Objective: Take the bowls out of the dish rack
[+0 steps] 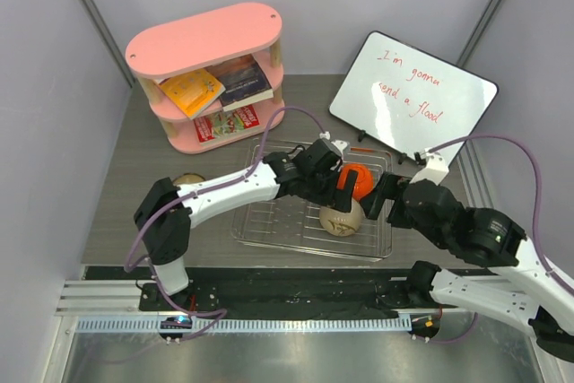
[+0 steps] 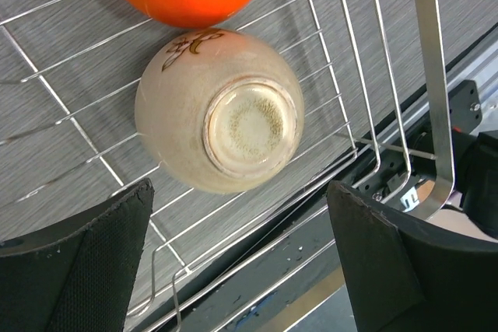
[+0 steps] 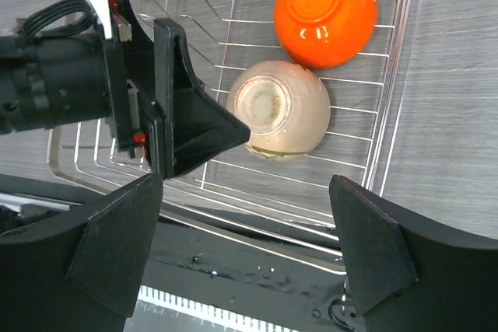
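Toward the right end of the rack (image 1: 269, 221), whose long side runs left to right across the worktop (image 1: 121, 195), two bowls sit mouth down, foot rings facing up. The orange bowl (image 1: 359, 181) lies farther from the arm bases. The cream bowl (image 1: 342, 220) sits nearer, against it, with a brown brush mark on its side that I cannot read. My left hand (image 2: 240, 192) hangs over the cream bowl, fingers wide apart, gripping nothing. My right hand (image 3: 245, 184) looks down on both bowls, fingers likewise spread and empty. On the whiteboard (image 1: 413, 96) behind, red handwriting reads "I'm gonna send a flood". Book titles on the pink shelf (image 1: 206, 42) are too small to read.
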You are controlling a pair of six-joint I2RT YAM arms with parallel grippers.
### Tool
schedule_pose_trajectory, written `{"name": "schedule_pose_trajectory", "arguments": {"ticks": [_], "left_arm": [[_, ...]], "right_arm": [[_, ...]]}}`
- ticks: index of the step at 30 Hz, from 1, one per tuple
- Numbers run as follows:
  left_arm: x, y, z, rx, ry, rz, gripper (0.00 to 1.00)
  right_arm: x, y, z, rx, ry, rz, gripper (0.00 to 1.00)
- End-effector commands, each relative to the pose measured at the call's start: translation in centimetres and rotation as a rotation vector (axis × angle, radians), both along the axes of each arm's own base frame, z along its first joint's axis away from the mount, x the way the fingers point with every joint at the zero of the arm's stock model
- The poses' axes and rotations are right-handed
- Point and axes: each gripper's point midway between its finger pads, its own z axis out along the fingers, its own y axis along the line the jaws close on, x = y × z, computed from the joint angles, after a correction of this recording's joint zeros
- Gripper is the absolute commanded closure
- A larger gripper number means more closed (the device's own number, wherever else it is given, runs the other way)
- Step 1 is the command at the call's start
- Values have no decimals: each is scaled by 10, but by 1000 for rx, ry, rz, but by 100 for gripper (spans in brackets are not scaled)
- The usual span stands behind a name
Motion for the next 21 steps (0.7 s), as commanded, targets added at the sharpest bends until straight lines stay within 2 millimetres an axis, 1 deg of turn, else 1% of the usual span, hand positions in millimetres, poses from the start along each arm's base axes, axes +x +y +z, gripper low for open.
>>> {"name": "schedule_pose_trajectory", "arguments": {"ticks": [1, 3, 4, 6, 10, 13, 15, 16, 18, 21], "left_arm": [[3, -18, 1, -70, 29, 9, 8], [3, -20, -4, -67, 44, 8, 8], [3, -21, -12, -55, 54, 9, 8], [2, -23, -19, -49, 69, 7, 7], [1, -25, -30, -46, 87, 8, 4], [3, -18, -41, -43, 102, 24, 2], [7, -17, -42, -63, 101, 29, 0], [5, -15, -46, -68, 118, 23, 0], [9, -15, -47, -92, 131, 20, 0], [9, -13, -59, -81, 160, 20, 0]], "right_arm": [[-6, -10, 7, 67, -17, -36, 7], [-7, -11, 6, 79, -17, -37, 7], [-8, -11, 3, 75, -8, -34, 7], [-9, -11, 1, 76, -4, -33, 7], [-9, -11, -5, 63, 4, -30, 8], [-10, -10, -6, 67, 5, -25, 8], [-11, -11, -6, 73, 2, -24, 8], [-11, -11, -7, 72, 3, -24, 8], [-11, -11, -7, 72, 1, -21, 8], [-11, -10, -13, 60, 10, -17, 8]]}}
